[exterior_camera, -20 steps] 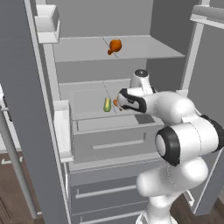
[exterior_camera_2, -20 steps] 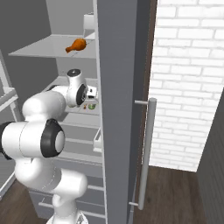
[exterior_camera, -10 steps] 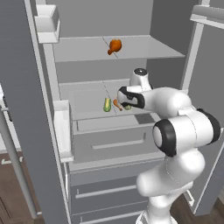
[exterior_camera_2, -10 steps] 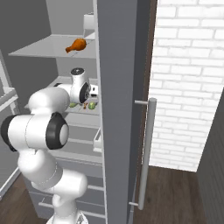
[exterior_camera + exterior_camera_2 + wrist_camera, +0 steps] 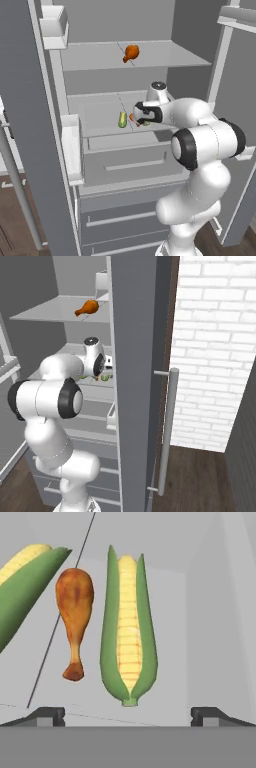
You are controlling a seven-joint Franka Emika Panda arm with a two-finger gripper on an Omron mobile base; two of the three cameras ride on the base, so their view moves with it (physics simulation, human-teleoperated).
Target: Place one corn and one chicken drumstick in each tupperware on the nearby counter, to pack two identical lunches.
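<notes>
The light is soft and even all round, with no single lamp you could pick out, so the grey fridge walls (image 5: 30, 125) look flat and only a faint shadow sits under the arm on the middle shelf (image 5: 100, 117). No glare or hot spots show on the white arm, just gentle shading on its round joints. Close up from the hand, the corn (image 5: 128, 632) and the chicken drumstick (image 5: 75, 614) are a touch soft and smeared in texture, while the wider views stay clean with straight, undistorted edges.
</notes>
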